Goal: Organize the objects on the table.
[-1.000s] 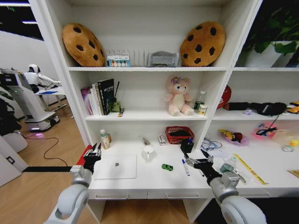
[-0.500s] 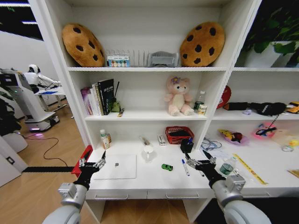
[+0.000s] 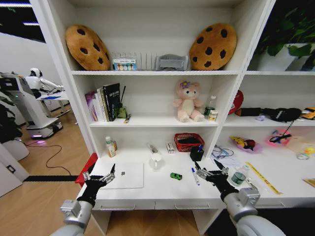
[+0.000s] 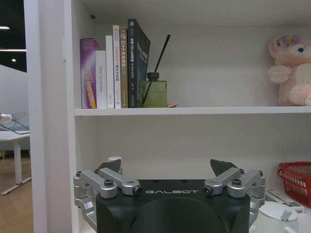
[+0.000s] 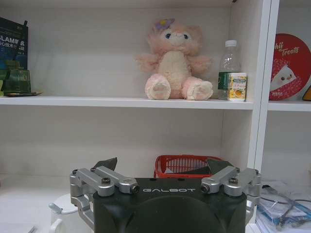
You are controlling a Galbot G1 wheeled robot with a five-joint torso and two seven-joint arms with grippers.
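Now, left tool (image 3: 99,176): hovering wide-spread at the bench (image 3: 157,189) front by the laptop (image 3: 121,175).
Right tool (image 3: 210,173): hovering wide-spread near a marker (image 3: 195,176).

light: bright, even, coming from overhead | shadows: soft ones lying under shelf (image 3: 155,73) boards | distortion: head view bowing at edges | focus: staying sharp

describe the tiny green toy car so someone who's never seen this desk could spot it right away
Start at the long white table under the tall shelf unit and find the slim silver laptop lying closed toward its left end. Just right of the laptop, near the middle of the desktop, sits the green toy car. It is the one bright green item there, shorter and chunkier than the marker pen lying on its other side.
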